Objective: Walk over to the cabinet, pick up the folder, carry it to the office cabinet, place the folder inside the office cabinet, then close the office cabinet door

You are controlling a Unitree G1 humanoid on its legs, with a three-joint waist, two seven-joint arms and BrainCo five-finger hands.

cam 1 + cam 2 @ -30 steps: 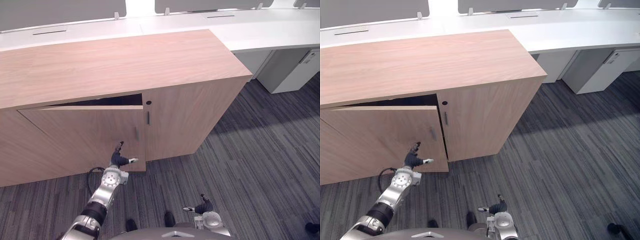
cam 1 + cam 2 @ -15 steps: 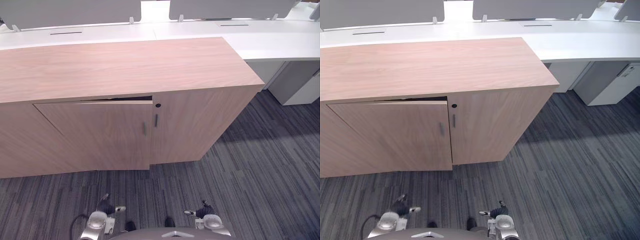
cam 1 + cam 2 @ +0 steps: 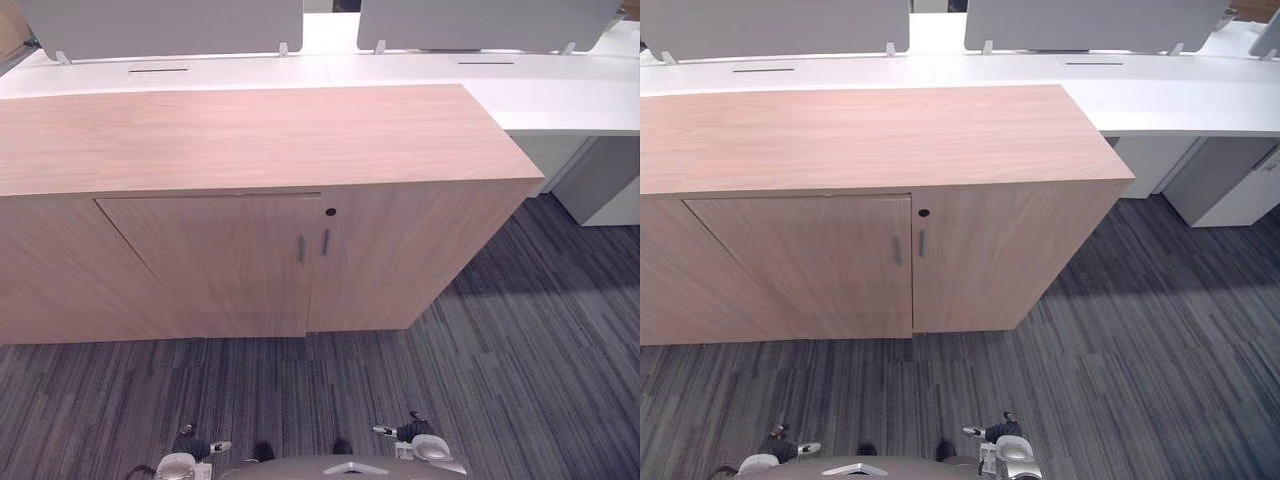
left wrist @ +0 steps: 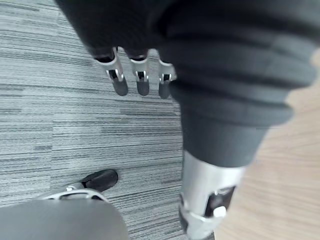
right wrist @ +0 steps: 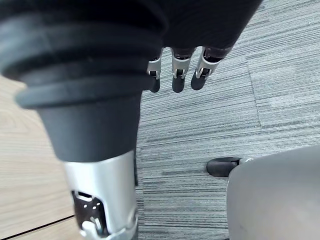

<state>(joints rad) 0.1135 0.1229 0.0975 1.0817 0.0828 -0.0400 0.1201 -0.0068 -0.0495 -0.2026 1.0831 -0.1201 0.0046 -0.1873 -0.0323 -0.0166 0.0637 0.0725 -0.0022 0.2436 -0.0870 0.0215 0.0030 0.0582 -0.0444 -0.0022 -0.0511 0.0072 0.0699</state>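
office cabinet door (image 3: 215, 265) almost closed

office cabinet (image 3: 250, 180) ahead, desk (image 3: 560, 95) behind it

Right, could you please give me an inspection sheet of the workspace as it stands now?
Surface: wooden cabinet top; nothing seen on it.
Job's things: office cabinet door slightly ajar, not quite flush with its neighbour.
Clutter: nothing seen.
Robot hands: left robot hand and right robot hand open, low over the grey carpet, holding nothing.
Cables: nothing seen.
Surroundings: white desks with grey screens behind the cabinet.
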